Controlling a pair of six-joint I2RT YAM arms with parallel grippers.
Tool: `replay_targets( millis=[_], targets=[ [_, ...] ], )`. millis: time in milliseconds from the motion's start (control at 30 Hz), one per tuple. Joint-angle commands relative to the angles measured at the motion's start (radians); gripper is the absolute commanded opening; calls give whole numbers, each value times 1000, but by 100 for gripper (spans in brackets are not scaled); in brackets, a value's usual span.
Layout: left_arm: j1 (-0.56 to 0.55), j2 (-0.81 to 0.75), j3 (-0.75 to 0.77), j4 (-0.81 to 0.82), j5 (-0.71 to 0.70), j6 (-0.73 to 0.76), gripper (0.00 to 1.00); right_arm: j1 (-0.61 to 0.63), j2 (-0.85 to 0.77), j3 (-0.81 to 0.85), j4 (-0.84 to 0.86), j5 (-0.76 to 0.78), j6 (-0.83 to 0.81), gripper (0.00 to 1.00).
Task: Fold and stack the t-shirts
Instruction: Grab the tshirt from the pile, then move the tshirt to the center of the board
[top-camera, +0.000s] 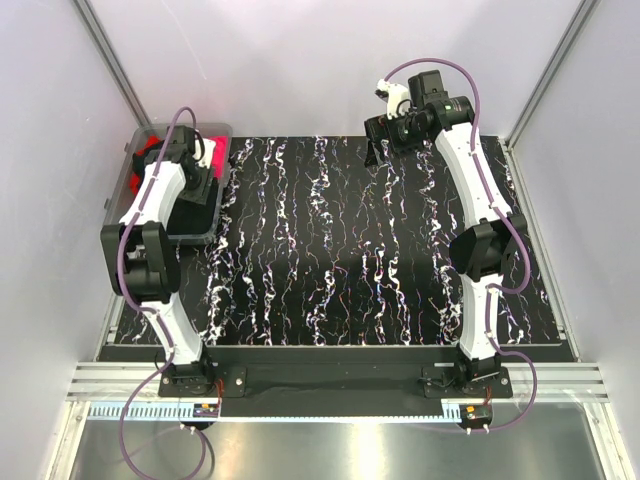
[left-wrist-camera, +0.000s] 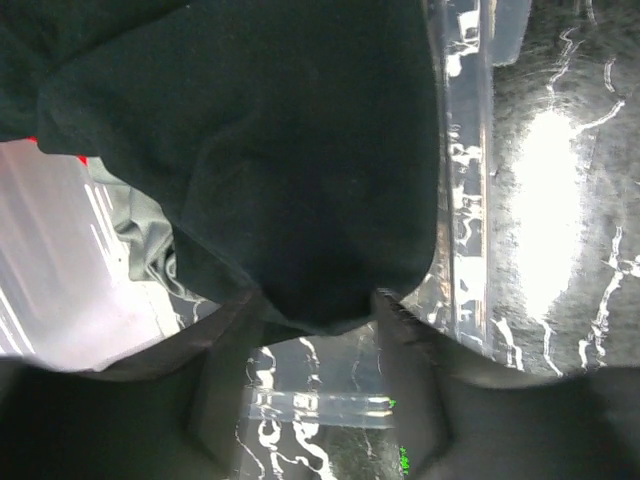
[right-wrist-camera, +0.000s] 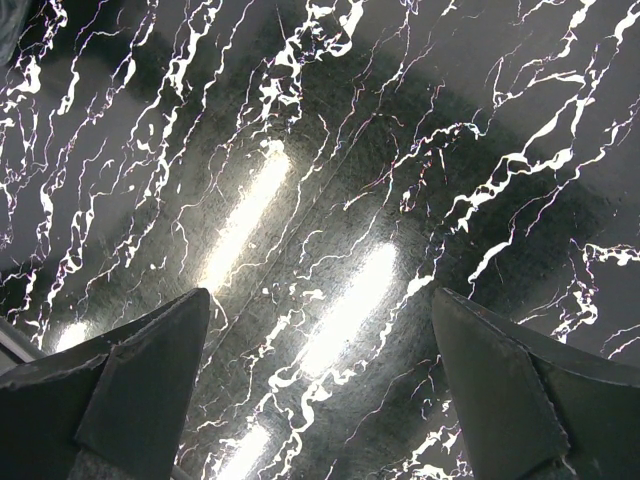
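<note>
From above, your left end effector is down inside the clear bin at the far left of the table. That puts you at the first step: pulling one shirt out to fold. The black t-shirt sits dark under the arm, with the magenta-pink t-shirt showing behind it. Your right end effector hangs over the far side of the table, well apart from the bin. No shirt lies on the table yet.

In the left wrist view, the left end effector looks partly open over the edge of the black t-shirt, its fingers still apart. The cloth is matte, soft and loosely creased, and it spreads wide beyond the fingers. The grey-green t-shirt is crumpled beside it, and the bin wall is close on one side. Your next move is likely to grip the black cloth, then lift it up over that wall, high enough that the hanging cloth clears the rim. Watch that the grey-green one is not dragged along.

In the right wrist view, the right end effector is released, its jaws wide with nothing between them, only marbled table beneath. You will likely need it to take a second corner once the shirt is out.
</note>
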Motion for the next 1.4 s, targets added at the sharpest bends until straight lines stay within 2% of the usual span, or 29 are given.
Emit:
replay_targets(
  millis=[0, 100, 233, 367, 500, 533, 600, 733, 800, 967, 1200, 1367],
  targets=[
    [10, 17, 63, 24, -53, 4, 21, -1, -27, 34, -8, -20, -11, 100],
    [12, 26, 86, 27, -68, -4, 0, -3, -29, 29, -7, -29, -13, 100],
    [12, 12, 97, 27, -58, -16, 0, -3, -30, 23, -10, -29, -16, 100],
    [-7, -72, 86, 26, -19, -15, 0, -3, -33, 22, -7, -31, -28, 100],
    [-27, -184, 29, 44, -4, -1, 0, -3, -12, 37, 12, 42, -36, 99],
    [-27, -204, 19, 47, 1, -2, 0, -1, -3, 49, 15, 68, -28, 96],
    [-31, -238, 2, 49, 11, 1, 0, -1, 28, 117, 15, 47, -55, 90],
    [-53, -308, 1, 47, 10, 14, 0, -1, 74, 268, 38, 55, -59, 98],
    [-82, -325, 15, 46, -2, 24, 0, 0, 88, 311, 64, 95, -51, 98],
    [-148, -374, 150, 55, -10, 16, 0, -4, 77, 277, 123, 288, 94, 100],
    [-306, -327, 525, 109, -33, 50, 0, -9, 24, 144, 88, 176, 55, 100],
    [-450, -256, 701, 124, 10, 74, 0, -30, -10, 120, 59, 104, 10, 100]
  ],
)
